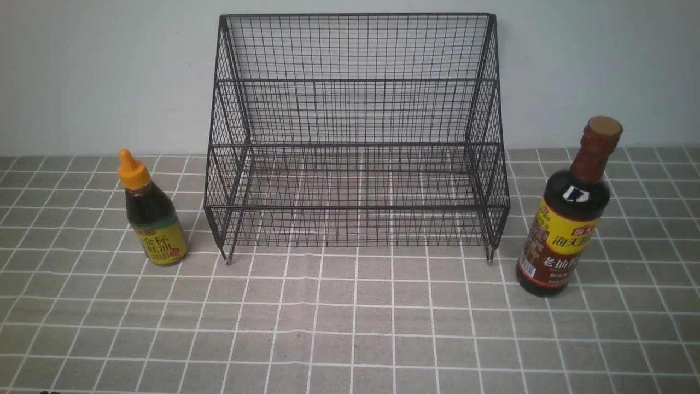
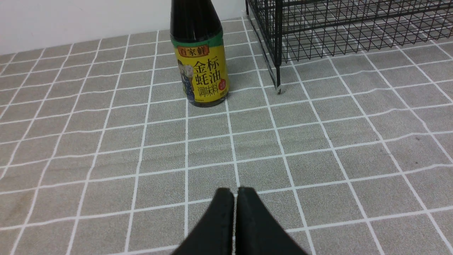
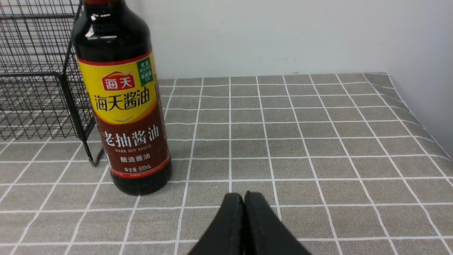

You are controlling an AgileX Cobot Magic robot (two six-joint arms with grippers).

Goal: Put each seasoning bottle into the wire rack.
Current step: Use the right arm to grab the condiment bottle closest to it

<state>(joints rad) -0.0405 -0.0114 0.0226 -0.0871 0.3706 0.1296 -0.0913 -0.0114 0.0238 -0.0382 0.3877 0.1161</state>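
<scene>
Both grippers shut on nothing, tips together, as two sauce btls. await the rack. The L gripper pokes in at bottom centre of the left wrist view; the R gripper does likewise in the right wrist view. Neither touches a btl.

Beyond the L tips, across bare cloth, stands the squat oyster-sauce bottle, at left in the front view, orange nozzle up, long axis upright, yellow-green label toward the camera. It appears nearer the L arm, which looks the one to take it. Beyond the R tips stands the taller soy-sauce bottle, right of frame in the front view, brown neck up, also upright; the R arm looks better placed for that one. Each hand likely needs to open, then go fwd. & close round the body from the side, w/ the btl.'s axis kept vertical.

Between the btls., upper centre of the front view, sits the black wire rack, empty, its feet on the gridded cloth, pale wall behind. The soy btl. is just beside the rack's side, apart from it in the front view; the oyster btl. stands a little off the other side. Nothing seen blocks the approach to either, but the rack's sloping side & front wire could snag fingers or a btl. base on the way in, so a lift over the front edge seems wise. Job at its start: 0 of 2 racked.
</scene>
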